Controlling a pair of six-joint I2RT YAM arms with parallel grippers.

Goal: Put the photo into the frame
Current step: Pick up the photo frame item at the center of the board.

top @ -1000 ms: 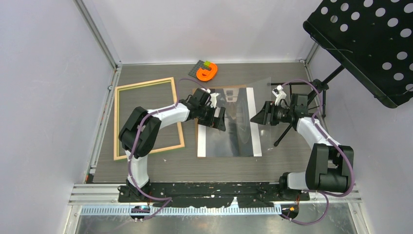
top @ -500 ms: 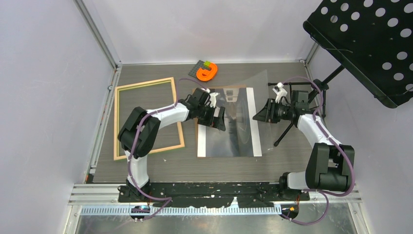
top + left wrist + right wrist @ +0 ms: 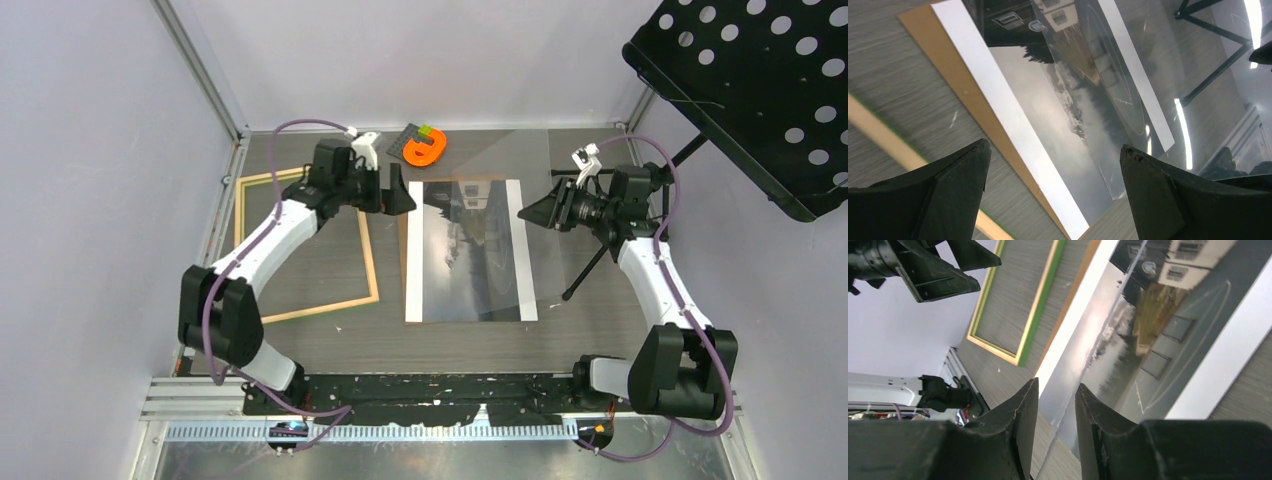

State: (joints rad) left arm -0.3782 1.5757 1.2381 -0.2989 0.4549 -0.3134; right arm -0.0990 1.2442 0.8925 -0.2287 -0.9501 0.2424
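The photo, a dark misty landscape with white side bands, lies flat mid-table on a brown backing board. The frame, pale wood with a green inner edge, lies to its left. My left gripper hovers open and empty over the gap between the frame's far right corner and the photo. My right gripper sits at the photo's right edge, shut on a clear sheet that tilts up off the photo. In the right wrist view the sheet's edge runs between the fingers.
An orange object and a small grey-green block lie at the back centre. A black perforated stand overhangs the right side, its tripod legs on the table beside the right arm. Walls close off left, back and right.
My left arm has drawn away from the photo toward the back left, over the frame's corner. My right gripper has closed and raised the clear sheet's edge higher.
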